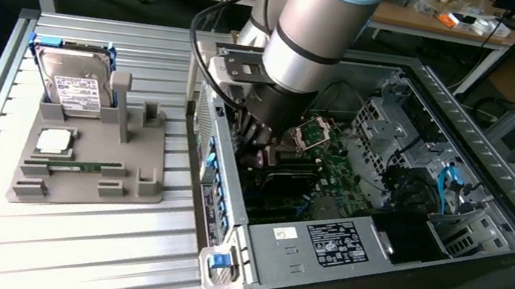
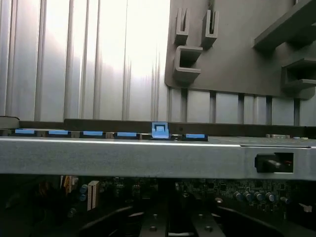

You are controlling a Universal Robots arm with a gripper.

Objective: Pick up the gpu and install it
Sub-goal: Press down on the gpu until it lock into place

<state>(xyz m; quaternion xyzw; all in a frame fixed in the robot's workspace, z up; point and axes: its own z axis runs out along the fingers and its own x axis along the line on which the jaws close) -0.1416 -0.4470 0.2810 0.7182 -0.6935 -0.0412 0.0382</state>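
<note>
- Ribbed metal tabletop (image 1: 75,240) carried the whole setup, with wooden workbenches behind it.
- On that surface, the arm (image 1: 317,33) reached down into the open computer case (image 1: 343,253), its gripper (image 1: 268,142) low over the motherboard (image 1: 334,171) near the case wall on the exterior view's left.
- Its fingers (image 2: 106,223) were clenched; dark shapes under them in the wrist view could not be made out.
- A black card-like slab (image 1: 284,185) lay across the motherboard just below the gripper, apparently the gpu, though I could not tell whether it was gripped or seated.
- Along the case's rear wall ran a row of blue clips (image 2: 159,130).
- Well apart, towards the exterior view's left, a grey holder tray (image 1: 86,159) stood on the table.
- A silver hard drive (image 1: 76,83) stood in its far slot, and a green RAM stick (image 1: 75,165) lay near its front.
</note>
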